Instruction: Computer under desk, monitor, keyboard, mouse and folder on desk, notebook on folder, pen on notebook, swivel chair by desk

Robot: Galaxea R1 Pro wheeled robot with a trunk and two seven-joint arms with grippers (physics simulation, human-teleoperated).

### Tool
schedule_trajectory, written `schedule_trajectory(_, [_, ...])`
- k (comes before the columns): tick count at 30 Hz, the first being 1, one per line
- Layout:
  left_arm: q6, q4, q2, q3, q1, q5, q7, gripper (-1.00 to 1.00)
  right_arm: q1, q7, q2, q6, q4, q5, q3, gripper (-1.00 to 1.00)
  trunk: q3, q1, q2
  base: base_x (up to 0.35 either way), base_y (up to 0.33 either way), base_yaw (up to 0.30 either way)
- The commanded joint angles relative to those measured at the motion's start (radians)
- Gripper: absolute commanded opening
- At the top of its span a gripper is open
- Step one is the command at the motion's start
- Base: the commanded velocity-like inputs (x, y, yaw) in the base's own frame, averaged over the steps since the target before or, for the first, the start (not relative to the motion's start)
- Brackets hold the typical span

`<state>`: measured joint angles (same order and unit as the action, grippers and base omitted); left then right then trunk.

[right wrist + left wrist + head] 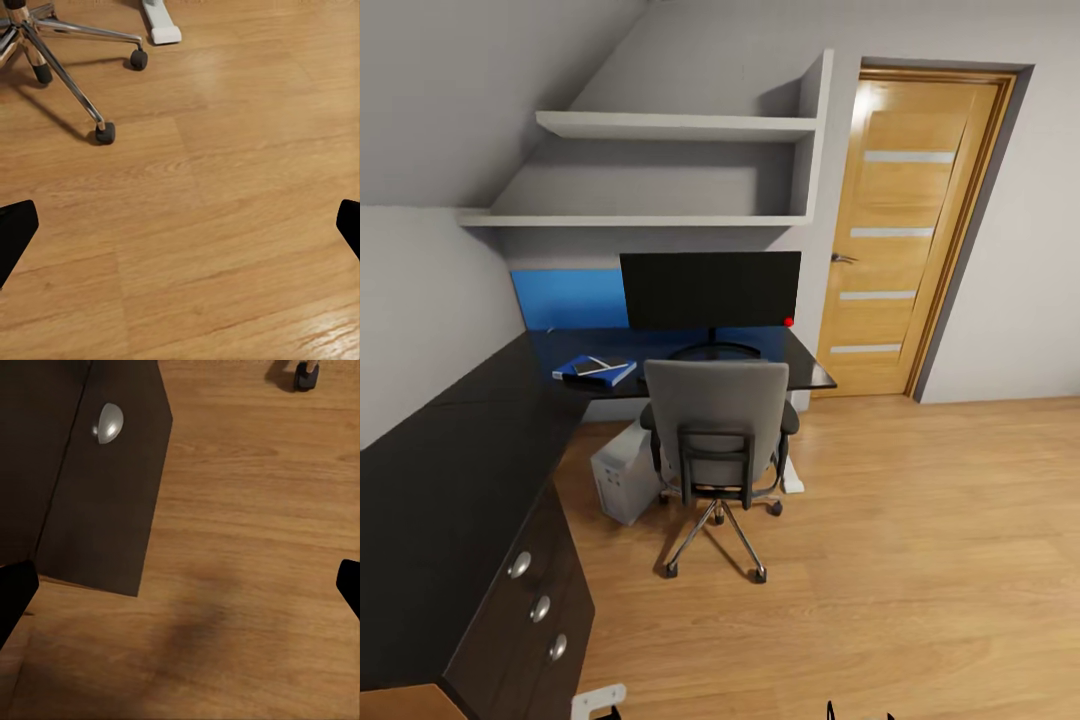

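The black monitor (710, 290) stands on the black desk (805, 365) in the corner. At the desk's left part lies a flat blue item (596, 371) with something dark on top; I cannot tell which item it is. The grey swivel chair (718, 420) faces the desk with its back toward me, hiding its seat. Under the desk, left of the chair, stands the pale computer tower (624, 482). My left gripper (180, 592) hangs open over the wooden floor beside a dark cabinet. Over bare floor near the chair's wheeled base (64, 64), my right gripper (180, 232) is open too.
A long dark cabinet (450, 500) with round drawer knobs (109, 424) runs along the left wall up to the desk. Two white shelves (660, 170) hang above the desk. A wooden door (905, 230) is to the right. Wooden floor (920, 560) spreads right of the chair.
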<state>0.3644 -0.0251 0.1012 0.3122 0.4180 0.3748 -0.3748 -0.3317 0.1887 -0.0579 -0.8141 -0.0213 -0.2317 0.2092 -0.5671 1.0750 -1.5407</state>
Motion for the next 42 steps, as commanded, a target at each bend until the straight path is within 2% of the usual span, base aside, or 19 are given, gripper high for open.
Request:
schedule_trajectory(1, [0.002, 0.001, 0.0, 0.008, 0.0, 0.007, -0.004, 1.0, -0.001, 0.004, 0.0, -0.004, -0.002, -0.006, 0.009, 1.0, 0.002, -0.004, 0.007, 0.0, 0.0, 0.0])
schedule_trajectory(5, [-0.002, 0.001, -0.009, 0.008, 0.0, 0.007, -0.003, 1.0, -0.001, 0.004, 0.0, -0.004, -0.002, -0.006, 0.009, 1.0, 0.015, -0.019, 0.035, 0.0, 0.0, 0.0])
schedule_trajectory(10, [-0.005, 0.001, -0.037, 0.009, 0.0, 0.007, 0.022, 1.0, -0.001, 0.004, 0.0, -0.004, -0.002, -0.006, 0.009, 1.0, 0.03, -0.039, 0.07, 0.0, 0.0, 0.0])
schedule_trajectory(11, [-0.005, 0.001, -0.04, 0.009, 0.0, 0.007, 0.032, 1.0, -0.001, 0.004, 0.0, -0.004, -0.002, -0.006, 0.009, 1.0, 0.034, -0.042, 0.077, 0.0, 0.0, 0.0])
schedule_trajectory(12, [-0.006, 0.001, -0.054, 0.009, 0.001, 0.007, 0.103, 1.0, -0.001, 0.004, 0.0, -0.004, -0.002, -0.006, 0.009, 1.0, 0.037, -0.046, 0.084, 0.0, 0.0, 0.0])
schedule_trajectory(17, [-0.004, 0.001, -0.059, 0.011, 0.001, 0.006, 0.136, 1.0, -0.001, 0.004, 0.0, -0.004, -0.002, -0.006, 0.009, 1.0, 0.037, -0.046, 0.084, 0.0, 0.0, 0.0])
schedule_trajectory(32, [-0.007, 0.0, -0.056, 0.013, 0.001, 0.005, 0.143, 1.0, -0.001, 0.004, 0.0, -0.004, -0.003, -0.006, 0.009, 1.0, 0.037, -0.046, 0.084, 0.0, 0.0, 0.0])
schedule_trajectory(34, [-0.007, 0.001, -0.062, 0.013, 0.001, 0.006, 0.142, 1.0, -0.001, 0.004, 0.0, -0.004, -0.003, -0.006, 0.009, 1.0, 0.037, -0.046, 0.084, 0.0, 0.0, 0.0])
schedule_trajectory(37, [-0.007, 0.001, -0.084, 0.013, 0.001, 0.006, 0.144, 1.0, -0.001, 0.004, 0.0, -0.004, -0.002, -0.006, 0.009, 1.0, 0.037, -0.046, 0.084, 0.0, 0.0, 0.0])
schedule_trajectory(42, [-0.007, 0.001, -0.094, 0.014, 0.0, 0.005, 0.146, 1.0, -0.001, 0.004, 0.0, -0.004, -0.002, -0.006, 0.009, 1.0, 0.037, -0.046, 0.084, 0.0, 0.0, 0.0])
